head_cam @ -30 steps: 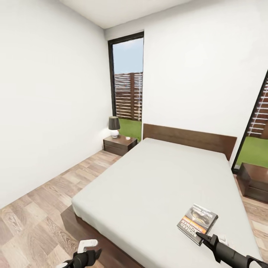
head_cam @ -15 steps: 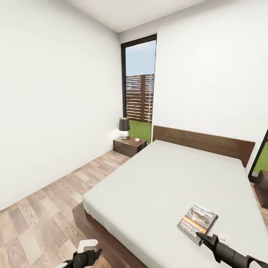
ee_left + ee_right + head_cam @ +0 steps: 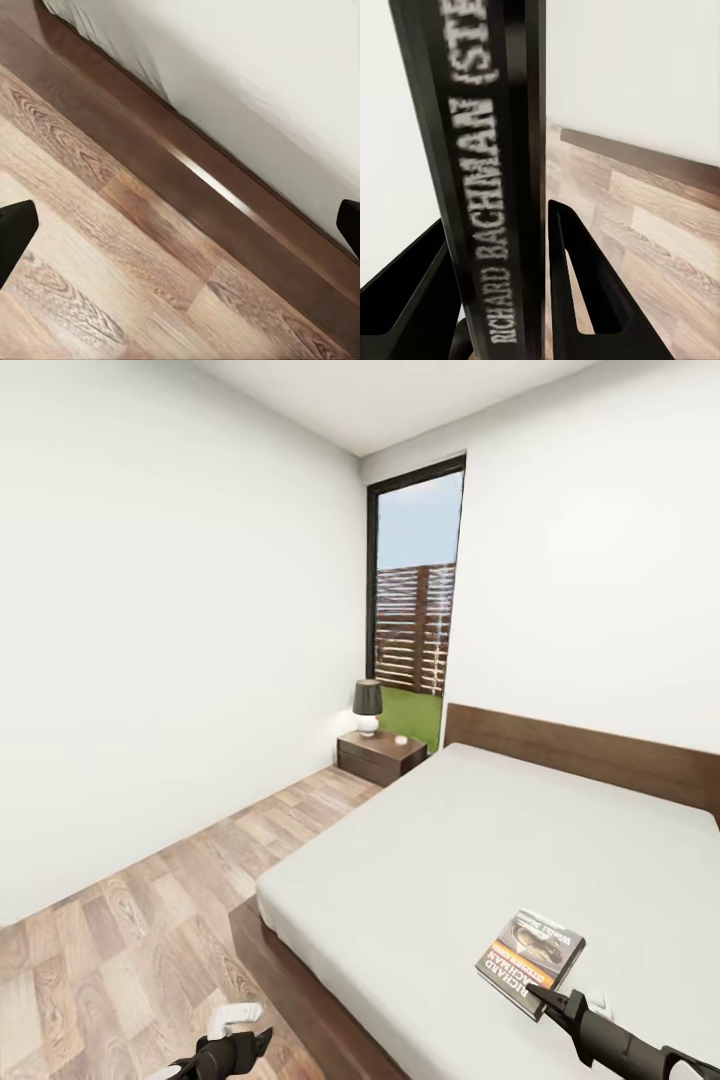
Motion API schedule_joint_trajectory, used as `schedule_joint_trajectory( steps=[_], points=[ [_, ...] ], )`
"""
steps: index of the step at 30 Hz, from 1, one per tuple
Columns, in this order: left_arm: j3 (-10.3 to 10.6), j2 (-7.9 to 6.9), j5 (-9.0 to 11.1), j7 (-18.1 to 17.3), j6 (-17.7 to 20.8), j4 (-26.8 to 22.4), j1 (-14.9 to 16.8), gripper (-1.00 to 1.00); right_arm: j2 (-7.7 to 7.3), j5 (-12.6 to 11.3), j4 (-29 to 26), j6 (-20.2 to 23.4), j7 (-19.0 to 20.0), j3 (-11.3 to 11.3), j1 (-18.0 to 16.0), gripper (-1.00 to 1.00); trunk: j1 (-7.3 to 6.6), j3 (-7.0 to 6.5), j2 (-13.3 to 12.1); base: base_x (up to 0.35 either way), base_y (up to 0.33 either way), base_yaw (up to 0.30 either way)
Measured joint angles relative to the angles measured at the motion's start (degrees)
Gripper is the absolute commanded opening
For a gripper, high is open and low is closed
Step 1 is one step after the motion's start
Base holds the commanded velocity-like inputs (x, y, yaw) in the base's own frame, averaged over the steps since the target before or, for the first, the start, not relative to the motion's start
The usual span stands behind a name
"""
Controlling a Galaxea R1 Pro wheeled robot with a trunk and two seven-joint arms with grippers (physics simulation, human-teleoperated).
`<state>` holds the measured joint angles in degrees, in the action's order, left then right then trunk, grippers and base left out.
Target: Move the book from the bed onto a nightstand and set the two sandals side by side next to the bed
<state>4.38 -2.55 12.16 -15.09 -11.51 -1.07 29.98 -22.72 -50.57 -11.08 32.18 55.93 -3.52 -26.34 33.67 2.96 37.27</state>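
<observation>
Dark paperback held above the bed's near right corner.

The right hand (image 3: 548, 996) is clamped on the book (image 3: 530, 960), cover up, long axis slanting toward the headboard (image 3: 590, 745). The left hand (image 3: 240, 1032), fingers spread, hangs over wood floor (image 3: 112, 247) beside the bed (image 3: 480, 840).

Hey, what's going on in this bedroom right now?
The robot's right gripper is clamped on the book, holding it over the bed. The left gripper hangs open above the wood floor beside the bed frame. A nightstand with a lamp stands by the headboard, under the window.
</observation>
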Motion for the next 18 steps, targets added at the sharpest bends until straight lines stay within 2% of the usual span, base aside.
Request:
schedule_joint_trajectory(
  steps=[18],
  points=[
    [0.0, 0.00, -0.1, 0.0, 0.0, 0.0, 0.0, 1.00, 0.00, 0.1, 0.0, 0.0, 0.0, -0.1, 0.0, -1.00, 0.00, -0.93, 0.0, 0.000, 0.000, 0.249]
  ],
)
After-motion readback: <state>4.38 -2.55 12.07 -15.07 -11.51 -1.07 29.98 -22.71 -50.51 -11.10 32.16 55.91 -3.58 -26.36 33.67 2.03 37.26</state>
